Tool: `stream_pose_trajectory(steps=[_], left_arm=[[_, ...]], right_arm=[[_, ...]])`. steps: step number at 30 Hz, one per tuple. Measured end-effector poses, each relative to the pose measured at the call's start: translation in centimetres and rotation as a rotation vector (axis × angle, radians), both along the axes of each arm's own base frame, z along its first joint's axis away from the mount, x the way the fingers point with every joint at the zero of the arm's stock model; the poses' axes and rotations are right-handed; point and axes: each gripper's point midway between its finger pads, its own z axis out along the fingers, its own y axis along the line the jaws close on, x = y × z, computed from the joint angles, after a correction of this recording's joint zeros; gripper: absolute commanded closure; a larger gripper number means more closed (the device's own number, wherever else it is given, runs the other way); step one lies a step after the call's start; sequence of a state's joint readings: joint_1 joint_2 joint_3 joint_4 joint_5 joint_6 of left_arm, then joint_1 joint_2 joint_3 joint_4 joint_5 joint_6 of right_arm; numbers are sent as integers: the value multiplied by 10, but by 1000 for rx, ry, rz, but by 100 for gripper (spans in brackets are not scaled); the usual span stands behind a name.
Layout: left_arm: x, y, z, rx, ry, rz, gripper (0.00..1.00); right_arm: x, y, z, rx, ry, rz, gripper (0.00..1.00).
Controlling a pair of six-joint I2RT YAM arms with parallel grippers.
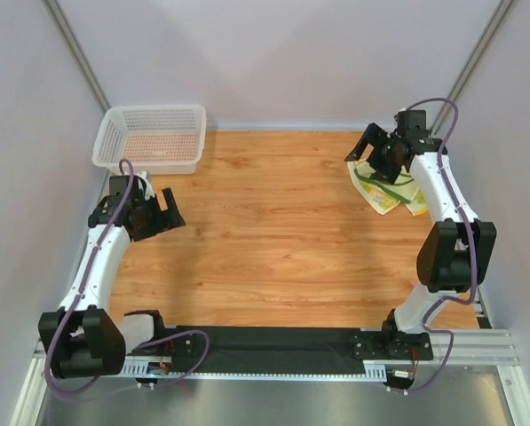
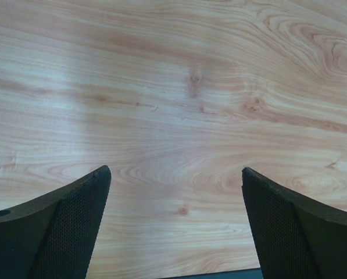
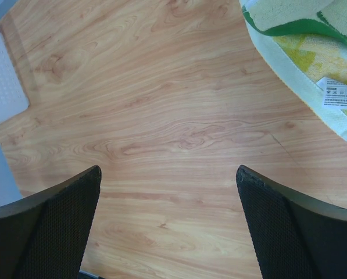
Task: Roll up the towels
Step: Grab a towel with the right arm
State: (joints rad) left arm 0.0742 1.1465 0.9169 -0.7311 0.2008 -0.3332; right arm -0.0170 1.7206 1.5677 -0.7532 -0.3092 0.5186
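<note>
- My left arm reaches up the left side of the wooden table, elbow bent, with my left gripper hovering just in front of the white mesh basket and turned toward the middle of the table.
- Its two fingers stand wide apart; the left wrist view shows only bare wood grain between them.
- My right arm rises along the right edge and bends inward at the far end, so my right gripper hangs over the far-left corner of the towels.
- Those fingers are also spread wide, with nothing between them but tabletop.
- The towels lie flat and unrolled in a loose overlapping pile at the far right of the table, well apart from the basket.
- They are cream to lime-yellow with green squiggly bands; the right wrist view shows a white hem and a small printed label on one corner.
</note>
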Motion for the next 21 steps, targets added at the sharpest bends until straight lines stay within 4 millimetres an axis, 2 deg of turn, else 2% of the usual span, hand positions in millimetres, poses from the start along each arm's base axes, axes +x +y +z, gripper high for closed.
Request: stream_pose_trajectory(steps=[3, 6, 9, 12, 15, 17, 21], left_arm=[[1, 0, 2, 6, -11, -2, 0], [2, 2, 2, 20, -14, 3, 0], [2, 2, 1, 27, -14, 3, 0], [2, 3, 0, 42, -8, 5, 0], [2, 5, -7, 59, 16, 13, 0], [2, 7, -13, 69, 44, 19, 0], [-2, 12, -25, 92, 97, 33, 0]], right_arm=[[1, -2, 2, -34, -6, 2, 0], [8, -6, 16, -75, -55, 17, 0], [19, -11, 30, -113, -94, 26, 0], [35, -21, 30, -172, -80, 10, 2], [52, -38, 14, -264, -14, -19, 3], [59, -51, -6, -330, 53, -33, 3], [50, -64, -46, -396, 191, -32, 4]])
